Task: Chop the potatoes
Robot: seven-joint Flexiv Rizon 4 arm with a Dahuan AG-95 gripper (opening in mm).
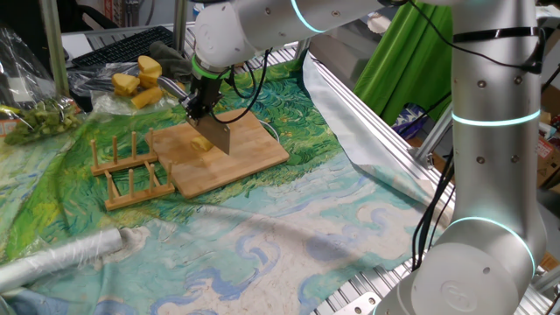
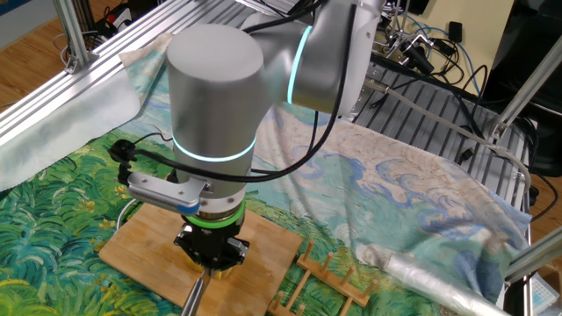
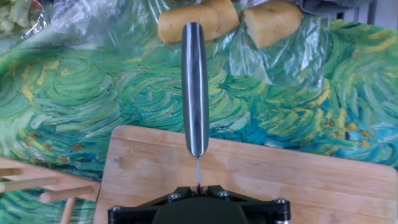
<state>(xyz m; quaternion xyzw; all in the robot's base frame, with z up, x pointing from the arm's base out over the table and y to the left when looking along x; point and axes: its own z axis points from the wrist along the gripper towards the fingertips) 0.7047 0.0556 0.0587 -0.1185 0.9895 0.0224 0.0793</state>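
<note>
potato (image 1: 202,144) | on wooden board (image 1: 254,149), below pincer (image 1: 200,112) | pincer clamped on knife (image 1: 213,133)

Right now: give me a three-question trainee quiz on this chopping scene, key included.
1. True or false: the gripper is shut on the knife.
2. Where does the small potato piece lie? A) on the board B) on the wooden rack C) on the cloth
3. Fill in: in the hand view the knife handle points toward the bigger yellow chunks, which lie on clear ____.

Key: 1 true; 2 A; 3 plastic.
</note>
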